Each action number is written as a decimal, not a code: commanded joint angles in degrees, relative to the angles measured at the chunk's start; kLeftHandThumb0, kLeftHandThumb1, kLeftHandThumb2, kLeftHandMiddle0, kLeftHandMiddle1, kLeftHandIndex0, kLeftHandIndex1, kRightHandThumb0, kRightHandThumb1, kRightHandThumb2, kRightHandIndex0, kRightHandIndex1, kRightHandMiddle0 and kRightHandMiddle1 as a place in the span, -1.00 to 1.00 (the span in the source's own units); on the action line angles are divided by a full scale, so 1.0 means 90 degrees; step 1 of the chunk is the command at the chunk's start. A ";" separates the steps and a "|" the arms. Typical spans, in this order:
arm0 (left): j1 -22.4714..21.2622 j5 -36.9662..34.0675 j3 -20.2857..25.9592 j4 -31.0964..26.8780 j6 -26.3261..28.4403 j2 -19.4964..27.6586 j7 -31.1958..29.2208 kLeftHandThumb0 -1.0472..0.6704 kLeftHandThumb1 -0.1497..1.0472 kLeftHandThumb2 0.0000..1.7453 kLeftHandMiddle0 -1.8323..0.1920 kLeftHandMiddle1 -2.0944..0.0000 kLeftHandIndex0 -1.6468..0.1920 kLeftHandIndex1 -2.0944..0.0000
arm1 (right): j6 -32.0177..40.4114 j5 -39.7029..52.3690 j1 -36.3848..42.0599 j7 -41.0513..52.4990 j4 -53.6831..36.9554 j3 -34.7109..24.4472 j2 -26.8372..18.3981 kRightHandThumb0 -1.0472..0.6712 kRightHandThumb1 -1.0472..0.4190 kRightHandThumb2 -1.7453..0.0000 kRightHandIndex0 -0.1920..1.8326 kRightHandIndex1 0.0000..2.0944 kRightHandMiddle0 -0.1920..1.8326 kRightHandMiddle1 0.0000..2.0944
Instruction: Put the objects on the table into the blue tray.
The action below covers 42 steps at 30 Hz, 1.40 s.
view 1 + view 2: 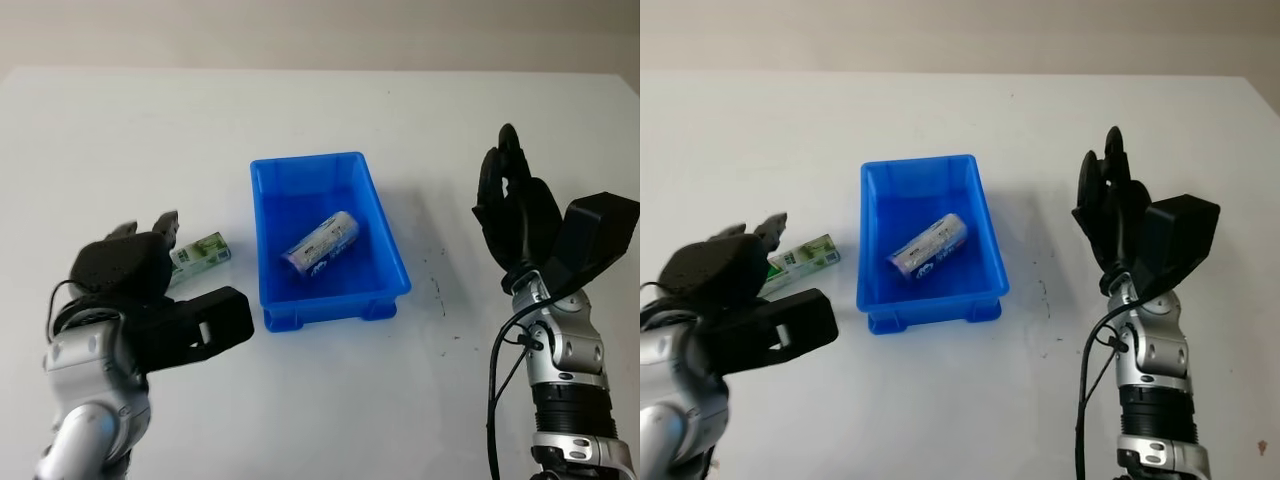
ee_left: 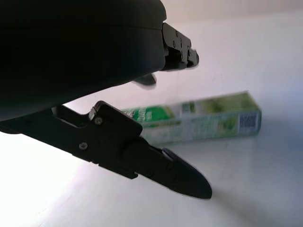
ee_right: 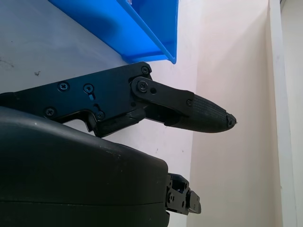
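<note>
A green and white box (image 1: 199,251) lies flat on the white table (image 1: 330,400), just to the left of the blue tray (image 1: 385,240) and apart from it. The left hand (image 1: 135,262) sits over the near end of the box, open and holding nothing; from the head cameras its black shell hides that end, so contact cannot be judged there. The left wrist view settles more: the box (image 2: 199,118) lies whole on the table, a barcode at one end, with one finger (image 2: 175,172) reaching out in front of it and another (image 2: 179,52) above it, neither closed on it. Inside the tray a silver and blue tube (image 1: 321,243) lies at a slant on the floor. The right hand (image 1: 512,205) stands upright to the right of the tray, well apart from it, open and empty. The right wrist view catches a corner of the tray (image 3: 142,33) beyond a finger (image 3: 199,113).
</note>
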 commanded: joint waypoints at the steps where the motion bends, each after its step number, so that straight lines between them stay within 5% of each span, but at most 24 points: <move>1: -0.0106 0.0152 -0.0014 0.0328 0.0041 -0.0162 0.0472 -0.43 0.87 -0.93 0.94 -0.83 0.45 0.82 | 0.0012 0.0063 0.0058 0.0033 -0.0159 -0.0045 0.0001 -0.58 -1.00 0.24 -1.00 -1.00 -1.00 -1.00; 4: -0.0194 0.0115 0.0005 0.0574 -0.0019 -0.0212 0.0813 -0.40 0.98 -0.92 0.92 -0.96 0.40 0.75 | 0.0068 0.0093 0.0052 0.0065 -0.0158 -0.0040 -0.0003 -0.59 -1.00 0.26 -1.00 -1.00 -1.00 -1.00; 5: -0.0225 0.0062 0.0010 0.0653 -0.0083 -0.0180 0.0903 -0.39 0.99 -0.89 0.70 -0.98 0.39 0.72 | 0.0084 0.0091 0.0050 0.0067 -0.0158 -0.0032 -0.0003 -0.58 -1.00 0.25 -1.00 -1.00 -1.00 -1.00; 7: -0.0268 0.0077 -0.0024 0.0799 -0.0223 -0.0073 0.1063 -0.39 1.00 -0.79 0.20 -1.00 0.51 0.28 | 0.0097 0.0104 0.0044 0.0082 -0.0159 -0.0030 0.0008 -0.56 -1.00 0.24 -1.00 -1.00 -1.00 -1.00; 10: -0.0296 0.0214 -0.0080 0.0907 -0.0324 -0.0008 0.1271 -0.39 1.00 -0.69 -0.14 -1.00 0.60 -0.59 | 0.0095 0.0094 0.0036 0.0062 -0.0172 -0.0030 0.0030 -0.55 -1.00 0.23 -1.00 -1.00 -1.00 -1.00; 13: -0.0258 0.0000 -0.0018 0.0754 -0.0412 -0.0113 0.1554 -0.36 1.00 -0.63 -0.31 -1.00 0.30 -0.96 | 0.0072 0.0110 0.0017 0.0068 -0.0131 -0.0050 0.0040 -0.55 -1.00 0.24 -1.00 -1.00 -1.00 -1.00; 15: -0.0190 -0.0189 0.0011 0.0501 -0.0518 -0.0145 0.1663 -0.34 1.00 -0.63 -0.38 -1.00 0.19 -0.99 | 0.0068 0.0102 0.0007 0.0073 -0.0108 -0.0049 0.0035 -0.55 -1.00 0.24 -1.00 -1.00 -1.00 -1.00; 28: -0.0076 -0.0199 0.0289 -0.1185 -0.1409 0.0078 0.1431 -0.34 1.00 -0.72 -0.04 -1.00 0.46 -1.00 | -0.0064 0.0161 -0.0109 0.0146 0.0093 -0.0111 0.0024 -0.58 -1.00 0.27 -1.00 -1.00 -1.00 -1.00; 35: -0.0826 -0.0170 0.0650 -0.1321 -0.1654 0.0196 0.1120 -0.35 1.00 -0.73 0.07 -1.00 0.46 -1.00 | -0.0147 0.0156 -0.0157 0.0201 0.0202 -0.0087 0.0017 -0.59 -1.00 0.28 -1.00 -1.00 -1.00 -1.00; 42: -0.1847 -0.0703 0.0808 -0.1000 -0.2477 0.0558 0.2063 -0.36 1.00 -0.81 -0.10 -1.00 0.16 -1.00 | -0.0130 0.0135 -0.0184 0.0223 0.0215 -0.0052 0.0024 -0.59 -1.00 0.30 -1.00 -1.00 -1.00 -1.00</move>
